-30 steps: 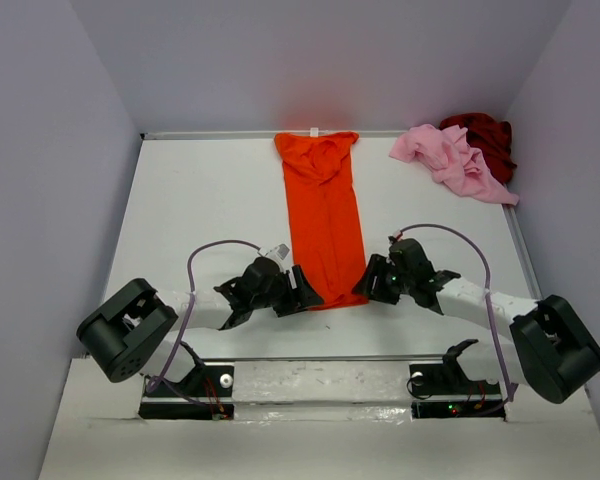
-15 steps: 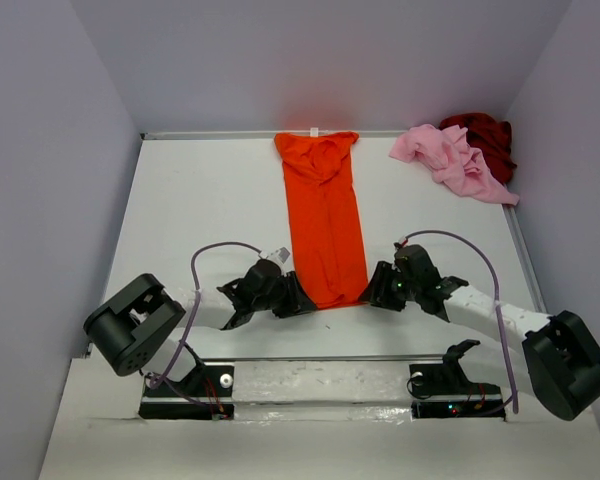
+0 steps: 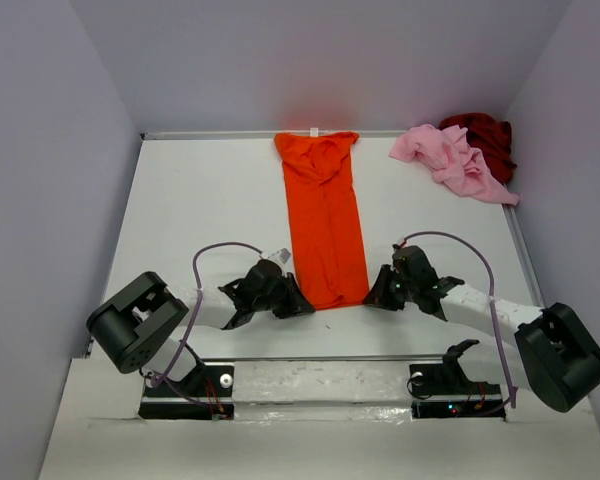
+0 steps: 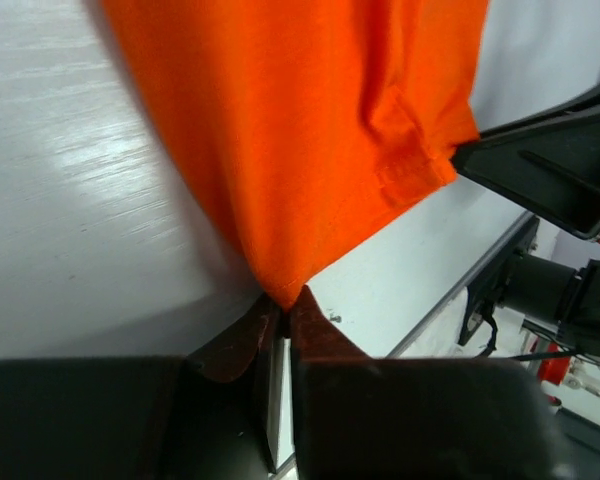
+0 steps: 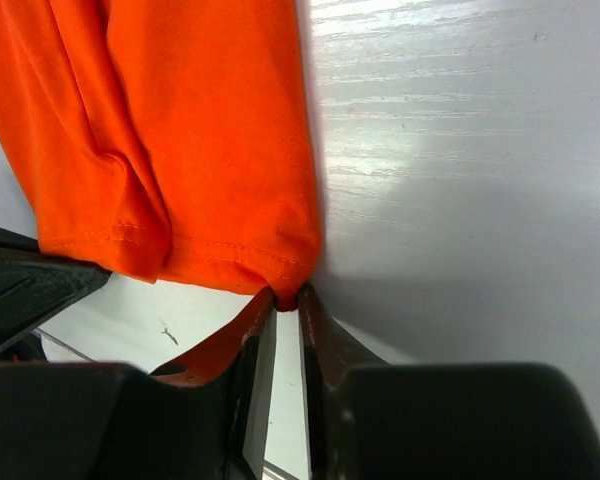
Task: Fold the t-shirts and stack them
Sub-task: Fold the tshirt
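The bright orange t-shirt [image 3: 325, 215] lies as a long narrow strip down the middle of the table, collar at the far edge. My left gripper [image 3: 302, 303] is shut on its near left hem corner [image 4: 280, 290]. My right gripper [image 3: 372, 296] is shut on the near right hem corner [image 5: 292, 288]. Both corners are pinched at the fingertips, low on the table. The light pink t-shirt [image 3: 452, 160] lies crumpled at the far right. The dark red t-shirt [image 3: 488, 138] is bunched behind it, partly covered.
White table [image 3: 200, 210] with grey walls on three sides. A raised rail [image 3: 320, 358] runs along the near edge by the arm bases. The right arm's body [image 4: 550, 170] shows at the right of the left wrist view.
Both grippers moved in to the orange shirt's near corners and closed on them. The shirt's bottom edge is now slightly gathered between them.
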